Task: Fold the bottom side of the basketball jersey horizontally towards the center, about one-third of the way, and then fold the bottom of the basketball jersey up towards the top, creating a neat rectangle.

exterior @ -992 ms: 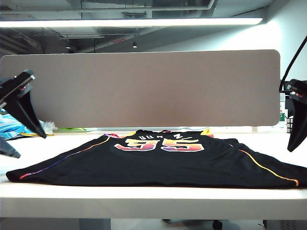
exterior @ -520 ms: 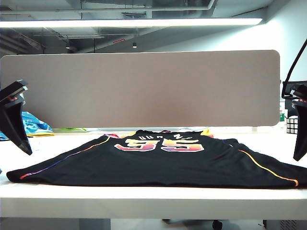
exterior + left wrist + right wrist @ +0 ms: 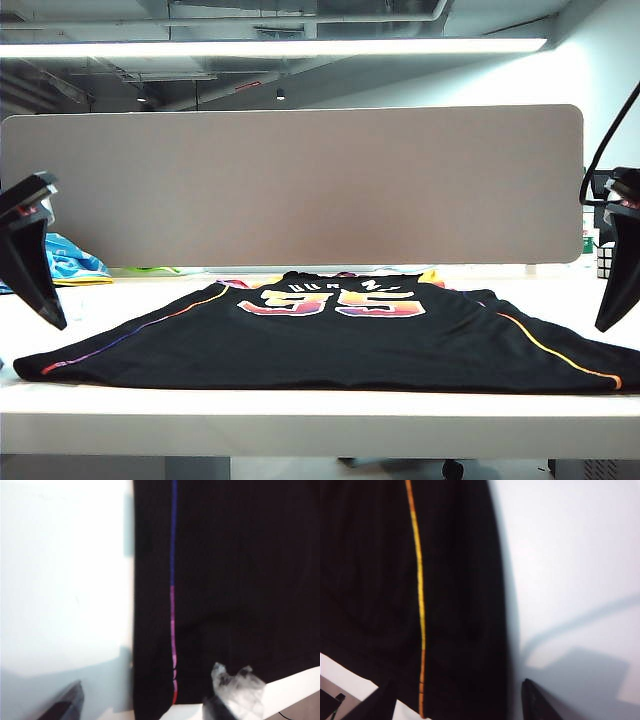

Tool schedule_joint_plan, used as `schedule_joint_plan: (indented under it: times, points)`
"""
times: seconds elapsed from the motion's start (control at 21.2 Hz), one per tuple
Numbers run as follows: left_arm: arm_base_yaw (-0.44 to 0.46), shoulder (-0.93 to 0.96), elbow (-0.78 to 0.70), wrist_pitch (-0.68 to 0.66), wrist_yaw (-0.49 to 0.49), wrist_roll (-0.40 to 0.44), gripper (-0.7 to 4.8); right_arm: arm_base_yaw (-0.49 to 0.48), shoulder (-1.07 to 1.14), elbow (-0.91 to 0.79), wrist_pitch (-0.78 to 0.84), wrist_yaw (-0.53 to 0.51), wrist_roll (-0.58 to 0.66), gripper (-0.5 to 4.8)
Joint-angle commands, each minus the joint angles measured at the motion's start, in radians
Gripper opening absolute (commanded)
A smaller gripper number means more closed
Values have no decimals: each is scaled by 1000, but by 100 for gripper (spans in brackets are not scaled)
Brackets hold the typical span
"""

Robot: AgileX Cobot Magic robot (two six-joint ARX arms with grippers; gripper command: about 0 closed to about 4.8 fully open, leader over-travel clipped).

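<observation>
Black and flat, the basketball jersey (image 3: 330,335) lies spread across the white desk (image 3: 320,415), its gradient 35 facing up and its hem running along the near edge. Left hand (image 3: 142,707) hangs with fingers spread wide above the jersey's left hem corner, right over the blue-to-pink piping (image 3: 173,605), holding nothing. Right hand (image 3: 457,702) mirrors it on the far side, fingers spread just as wide above the orange-yellow piping (image 3: 419,590) by the right hem corner, empty too.
</observation>
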Motion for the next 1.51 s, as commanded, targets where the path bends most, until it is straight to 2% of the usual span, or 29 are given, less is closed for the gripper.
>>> schedule_joint_plan:
  times: [0.05,0.24,0.43,0.71,0.76,0.8,0.85,0.9,0.94,1.04,1.18,1.32,1.51]
  points:
    - [0,33,3,5,45,16,296,2,15,-36,-11,32,1,346]
    - [-27,84,3,6,43,23,296,2,15,-41,-8,31,1,346]
    - [-79,97,3,32,37,37,296,20,16,-42,0,-41,8,346]
    - [-141,97,3,70,44,33,281,89,16,-41,44,-54,55,342]
    - [-143,97,3,70,44,33,241,103,16,-41,53,-51,59,299]
    - [-143,97,3,70,44,36,207,109,16,-41,56,-50,62,278]
    - [-143,97,3,74,47,37,125,114,16,-42,58,-39,62,214]
    - [-143,97,3,78,48,37,95,114,16,-42,58,-35,62,180]
    - [-143,97,3,96,49,37,35,116,16,-42,60,-27,61,80]
    - [-143,97,3,118,72,35,-6,116,16,-41,66,-35,55,-8]
    - [-143,77,3,83,73,6,-6,116,2,-41,41,-81,53,-8]
    - [-143,-22,3,-66,13,14,-6,126,-88,-41,-44,-96,37,-8]
    - [-156,-214,3,-268,10,3,-6,140,-298,-41,-232,-95,15,-8]
